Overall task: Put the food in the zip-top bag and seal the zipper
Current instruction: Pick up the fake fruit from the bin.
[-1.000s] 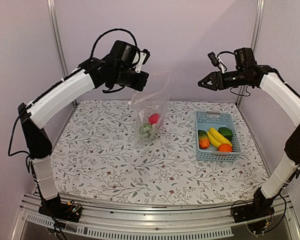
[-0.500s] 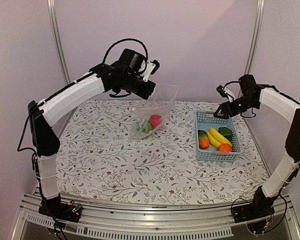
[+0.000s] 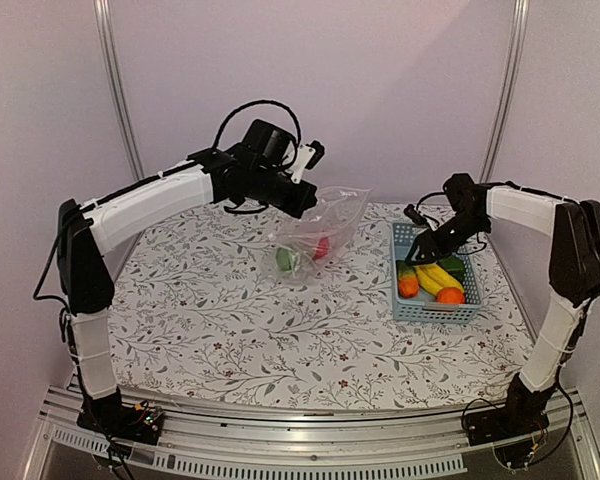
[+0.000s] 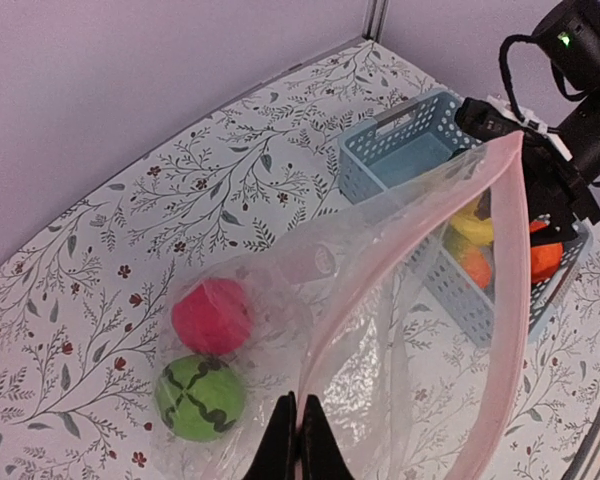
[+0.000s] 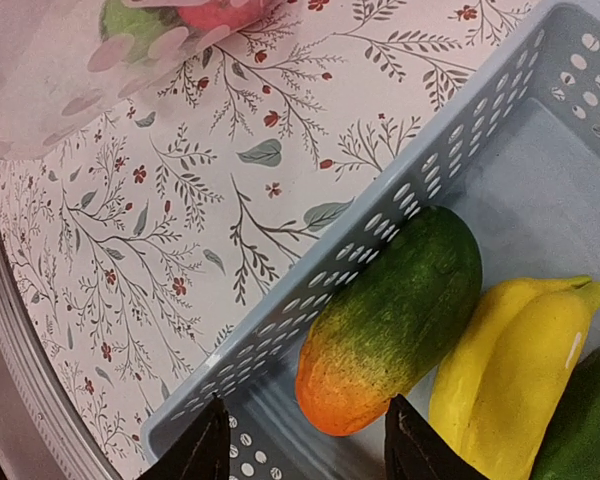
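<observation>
My left gripper (image 3: 302, 197) is shut on the mouth edge of the clear zip-top bag (image 3: 325, 228) and holds it up, tilted right; its fingers (image 4: 298, 450) pinch the plastic beside the pinkish zipper strip (image 4: 508, 290). Inside the bag lie a red apple (image 4: 213, 316) and a green round fruit (image 4: 200, 397). My right gripper (image 3: 417, 252) is open over the light-blue basket (image 3: 435, 308), its fingertips (image 5: 208, 445) straddling a green-and-orange piece (image 5: 395, 320). Yellow bananas (image 5: 520, 350), a dark green piece (image 5: 585, 430) and an orange (image 3: 450, 295) lie beside it in the basket.
The basket's left wall (image 5: 310, 300) runs right beside the right gripper's left finger. The bag's hanging side (image 5: 70, 60) is near the basket's upper left. A purple back wall and metal posts (image 3: 505, 90) close the rear.
My right gripper has come down from high at the right into the basket. My left gripper has swung the bag rightward and lowered its mouth toward the basket.
</observation>
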Available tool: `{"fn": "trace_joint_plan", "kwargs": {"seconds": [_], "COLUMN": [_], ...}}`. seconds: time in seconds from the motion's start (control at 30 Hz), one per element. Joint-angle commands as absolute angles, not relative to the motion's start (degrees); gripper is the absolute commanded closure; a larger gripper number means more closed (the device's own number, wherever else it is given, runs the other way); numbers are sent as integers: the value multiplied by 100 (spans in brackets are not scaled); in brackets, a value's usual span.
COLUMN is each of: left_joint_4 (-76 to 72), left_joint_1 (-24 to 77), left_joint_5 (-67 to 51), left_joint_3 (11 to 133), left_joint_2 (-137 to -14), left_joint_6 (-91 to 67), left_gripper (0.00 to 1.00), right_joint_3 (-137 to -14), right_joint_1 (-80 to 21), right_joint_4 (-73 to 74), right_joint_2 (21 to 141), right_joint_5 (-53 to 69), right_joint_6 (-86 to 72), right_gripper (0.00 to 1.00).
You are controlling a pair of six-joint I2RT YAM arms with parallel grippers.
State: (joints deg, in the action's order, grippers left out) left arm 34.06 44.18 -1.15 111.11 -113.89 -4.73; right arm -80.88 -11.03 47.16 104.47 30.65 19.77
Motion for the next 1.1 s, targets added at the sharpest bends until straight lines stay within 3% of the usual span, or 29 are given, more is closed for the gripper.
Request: {"fn": "trace_joint_plan", "kwargs": {"seconds": [0.0, 0.6, 0.87, 1.07], "left_joint_4": [3041, 2947, 2907, 2878], "left_joint_1": [4456, 4562, 4569, 4567], "left_joint_5": [-58, 189, 149, 210], "left_joint_3": [10810, 10520, 10611, 10626], "left_joint_2": [-11014, -10872, -10924, -10928], "left_joint_6": [-786, -1063, -1119, -1099], "left_gripper": [100, 100, 100, 100], "right_joint_3": [-7979, -8290, -8327, -8180], "right_joint_1": [-1133, -1248, -1243, -1229], "right_joint_4": [4776, 4581, 4576, 4524], "right_joint_2": [10752, 11619, 11348, 10524], "right_joint_5": [2978, 2655, 2739, 2617], "right_joint_6": [1735, 1163, 1107, 1136], "right_gripper": [48, 36, 59, 64]}}
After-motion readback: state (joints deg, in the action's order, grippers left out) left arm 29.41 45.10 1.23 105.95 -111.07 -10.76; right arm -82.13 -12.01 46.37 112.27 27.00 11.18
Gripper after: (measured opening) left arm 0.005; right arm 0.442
